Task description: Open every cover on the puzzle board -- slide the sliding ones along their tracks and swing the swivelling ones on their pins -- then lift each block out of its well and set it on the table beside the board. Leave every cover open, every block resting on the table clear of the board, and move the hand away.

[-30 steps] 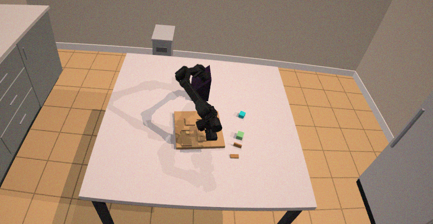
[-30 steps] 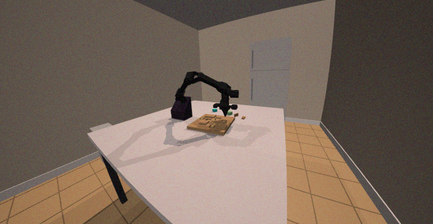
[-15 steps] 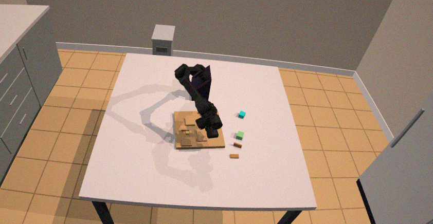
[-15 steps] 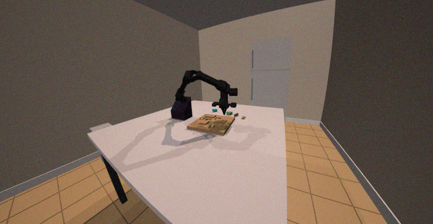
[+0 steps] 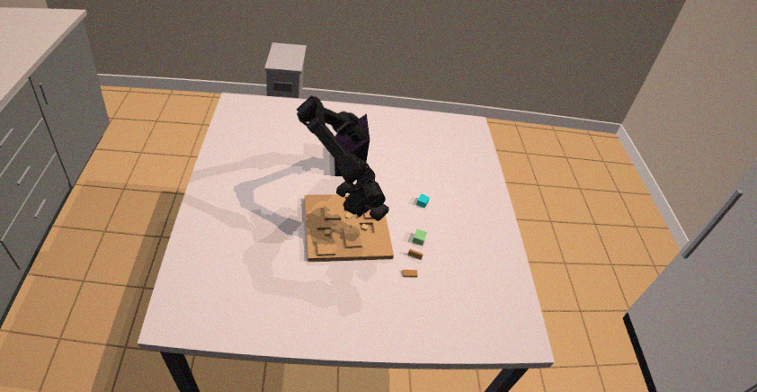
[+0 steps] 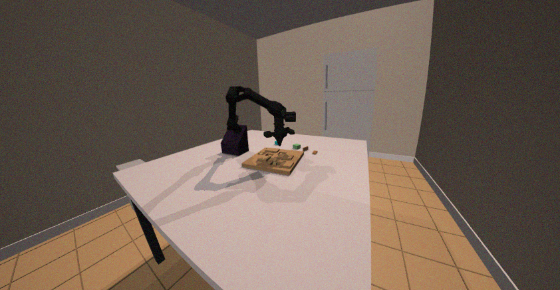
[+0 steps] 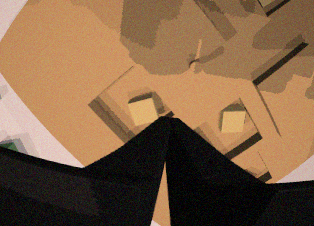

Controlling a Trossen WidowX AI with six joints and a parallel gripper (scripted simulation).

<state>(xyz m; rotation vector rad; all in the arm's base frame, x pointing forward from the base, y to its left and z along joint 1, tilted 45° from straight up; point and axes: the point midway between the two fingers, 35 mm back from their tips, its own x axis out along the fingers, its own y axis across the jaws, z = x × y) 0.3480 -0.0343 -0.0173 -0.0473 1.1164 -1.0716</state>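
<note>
The wooden puzzle board (image 5: 387, 252) (image 6: 251, 164) (image 7: 50, 55) lies on the table, partly in arm shadow. Raised cover plates (image 5: 351, 239) (image 5: 325, 250) show on it; whether each is open is too small to tell. Pale yellow squares (image 7: 143, 111) (image 7: 233, 121) show in openings; I cannot tell whether they are block tops or well floors. A teal block (image 5: 423, 200) (image 6: 276, 142) and a green block (image 5: 419, 237) (image 6: 296, 145) rest on the table beside the board. My gripper (image 6: 279, 145) (image 7: 168, 125) is shut and empty above the board, its tips hidden in the top view.
Two small brown pieces (image 5: 414, 253) (image 5: 409, 272) (image 6: 305, 148) (image 6: 314, 152) lie on the table near the green block. The arm's dark base (image 6: 234, 141) stands behind the board. The table's front edge (image 5: 343, 360) is well forward of the board.
</note>
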